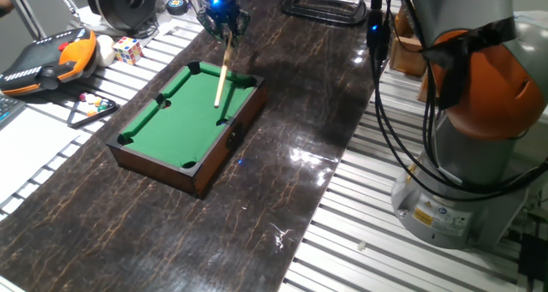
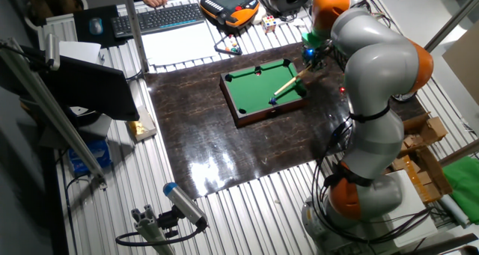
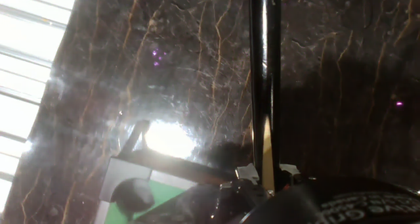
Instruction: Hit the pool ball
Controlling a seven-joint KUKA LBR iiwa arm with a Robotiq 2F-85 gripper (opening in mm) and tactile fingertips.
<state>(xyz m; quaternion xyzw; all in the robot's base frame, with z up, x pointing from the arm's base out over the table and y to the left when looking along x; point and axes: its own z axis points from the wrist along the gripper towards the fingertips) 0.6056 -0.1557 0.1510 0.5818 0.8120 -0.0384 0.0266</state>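
Note:
The miniature pool table (image 1: 184,112) with green felt stands on the dark marble board; it also shows in the other fixed view (image 2: 258,87). My gripper (image 1: 224,25) hangs over its far corner, shut on a wooden cue stick (image 1: 221,74) that slants down onto the felt. In the other fixed view the cue stick (image 2: 290,81) ends at a tiny dark blue spot (image 2: 272,102) by the near rail, which looks like the pool ball. In the hand view the cue stick (image 3: 264,86) runs straight up the frame and a table corner pocket (image 3: 133,194) shows at the bottom left.
A black triangle rack with small coloured balls (image 1: 90,108), a Rubik's cube (image 1: 128,50) and an orange teach pendant (image 1: 51,56) lie left of the board. A black clamp (image 1: 325,5) lies at the back. My arm's base (image 1: 479,121) and its cables stand at the right.

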